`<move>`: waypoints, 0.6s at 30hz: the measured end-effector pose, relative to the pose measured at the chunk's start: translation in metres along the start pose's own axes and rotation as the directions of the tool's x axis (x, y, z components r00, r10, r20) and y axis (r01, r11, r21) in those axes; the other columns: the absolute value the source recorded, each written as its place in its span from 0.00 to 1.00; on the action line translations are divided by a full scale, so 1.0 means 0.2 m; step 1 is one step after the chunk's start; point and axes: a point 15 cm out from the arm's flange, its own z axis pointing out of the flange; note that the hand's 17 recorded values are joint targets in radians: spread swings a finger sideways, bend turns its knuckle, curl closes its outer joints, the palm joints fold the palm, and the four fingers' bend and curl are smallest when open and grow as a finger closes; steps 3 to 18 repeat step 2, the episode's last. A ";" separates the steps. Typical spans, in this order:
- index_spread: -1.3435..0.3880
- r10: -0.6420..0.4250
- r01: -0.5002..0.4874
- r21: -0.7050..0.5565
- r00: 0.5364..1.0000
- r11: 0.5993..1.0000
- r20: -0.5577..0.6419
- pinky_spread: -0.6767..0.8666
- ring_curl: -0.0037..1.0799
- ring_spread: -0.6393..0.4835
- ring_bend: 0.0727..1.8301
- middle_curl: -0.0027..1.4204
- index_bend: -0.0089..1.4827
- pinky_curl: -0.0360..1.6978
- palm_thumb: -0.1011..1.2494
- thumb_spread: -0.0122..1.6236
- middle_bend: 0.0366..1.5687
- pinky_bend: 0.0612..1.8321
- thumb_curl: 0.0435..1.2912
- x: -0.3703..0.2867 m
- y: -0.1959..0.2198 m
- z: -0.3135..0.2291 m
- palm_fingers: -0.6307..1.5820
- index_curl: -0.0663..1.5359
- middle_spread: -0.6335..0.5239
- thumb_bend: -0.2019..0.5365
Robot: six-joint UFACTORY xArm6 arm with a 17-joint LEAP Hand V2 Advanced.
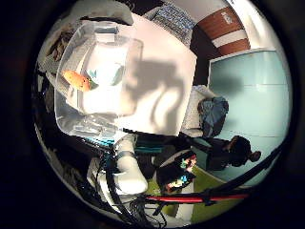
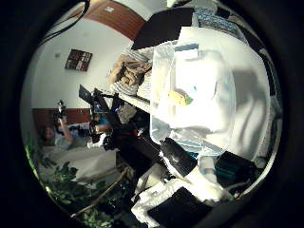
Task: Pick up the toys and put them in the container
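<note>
Clear plastic bin [image 1: 71, 112]: sits on a white table, in the upper left of the little-finger view and the upper right of the thumb view; its rim and walls show all round.
Carrot toy [image 1: 77, 80]: orange with a green tip, lies on the bin's floor, in the upper left of the little-finger view.
Pale blue toy [image 1: 108, 74]: lies in the bin just beside the carrot's green end; its shape is too washed out to name.
Table [image 1: 164, 57]: white top, bin at its left part in the little-finger view; a broad dark shadow falls across the bare surface beside the bin.
Hand [image 2: 190, 175]: white and black parts reach in at the lower edge of the thumb view, below the bin; whether its fingers are straight or curled I cannot tell, and nothing shows between them.
Hand to bin: the bin fills only a part of each view, well apart from the palm.
Robot base [image 1: 126, 167]: white, rounded, below the table edge in the lower left of the little-finger view.
</note>
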 end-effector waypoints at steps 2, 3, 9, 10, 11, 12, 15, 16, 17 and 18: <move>0.51 0.023 -0.023 -0.006 1.000 1.000 -0.003 0.72 0.26 0.73 0.33 0.25 0.12 0.30 0.53 0.70 0.10 0.43 0.23 0.06 0.04 0.03 0.31 0.21 0.60 0.25; 0.51 0.023 -0.023 -0.006 1.000 1.000 -0.003 0.72 0.26 0.73 0.33 0.25 0.12 0.30 0.53 0.70 0.10 0.43 0.23 0.06 0.04 0.03 0.31 0.21 0.60 0.25; 0.51 0.023 -0.023 -0.006 1.000 1.000 -0.003 0.72 0.26 0.73 0.33 0.25 0.12 0.30 0.53 0.70 0.10 0.43 0.23 0.06 0.04 0.03 0.31 0.21 0.60 0.25; 0.51 0.023 -0.023 -0.006 1.000 1.000 -0.003 0.72 0.26 0.73 0.33 0.25 0.12 0.30 0.53 0.70 0.10 0.43 0.23 0.06 0.04 0.03 0.31 0.21 0.60 0.25; 0.51 0.023 -0.023 -0.006 1.000 1.000 -0.003 0.72 0.26 0.73 0.33 0.25 0.12 0.30 0.53 0.70 0.10 0.43 0.23 0.06 0.04 0.03 0.31 0.21 0.60 0.25; 0.51 0.023 -0.023 -0.006 1.000 1.000 -0.003 0.72 0.26 0.73 0.33 0.25 0.12 0.30 0.53 0.70 0.10 0.43 0.23 0.06 0.04 0.03 0.31 0.21 0.60 0.25; 0.51 0.023 -0.023 -0.006 1.000 1.000 -0.003 0.72 0.26 0.73 0.33 0.25 0.12 0.30 0.53 0.70 0.10 0.43 0.23 0.06 0.04 0.03 0.31 0.21 0.60 0.25; 0.51 0.023 -0.023 -0.006 1.000 1.000 -0.003 0.72 0.26 0.73 0.33 0.25 0.12 0.30 0.53 0.70 0.10 0.43 0.23 0.06 0.04 0.03 0.31 0.21 0.60 0.25; 0.51 0.023 -0.023 -0.006 1.000 1.000 -0.003 0.72 0.26 0.73 0.33 0.25 0.12 0.30 0.53 0.70 0.10 0.43 0.23 0.06 0.04 0.03 0.31 0.21 0.60 0.25; 0.51 0.023 -0.023 -0.006 1.000 1.000 -0.003 0.72 0.26 0.73 0.33 0.25 0.12 0.30 0.53 0.70 0.10 0.43 0.23 0.06 0.04 0.03 0.31 0.21 0.60 0.25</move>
